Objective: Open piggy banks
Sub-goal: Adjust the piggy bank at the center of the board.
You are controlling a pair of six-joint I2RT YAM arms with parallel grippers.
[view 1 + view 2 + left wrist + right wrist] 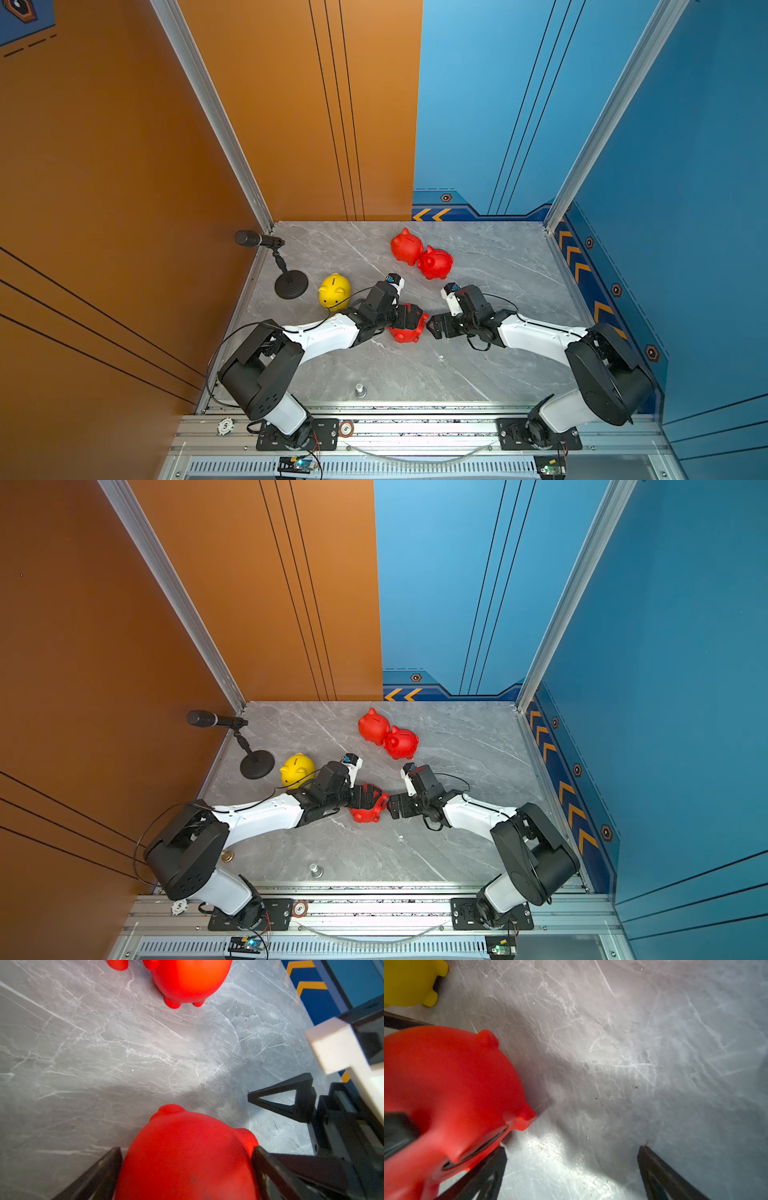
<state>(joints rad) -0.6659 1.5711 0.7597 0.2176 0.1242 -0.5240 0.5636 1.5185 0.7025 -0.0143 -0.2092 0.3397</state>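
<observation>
**If the grip slips, the pig rolls**

Spread wide, the left end effector (186, 1149) clamps the red piggy bank (407, 334), tipped over on the tabletop (415, 374). Beside its underside the right end effector (572, 1148) gapes empty; a push there could squirt the glossy body free.

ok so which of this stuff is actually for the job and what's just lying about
For the job: red piggy bank gripped by the left gripper; two more red piggy banks together at the back; yellow piggy bank; right gripper, open beside the gripped one.
Lying about: microphone on its stand; small metal knob; two chips on the front rail.
</observation>
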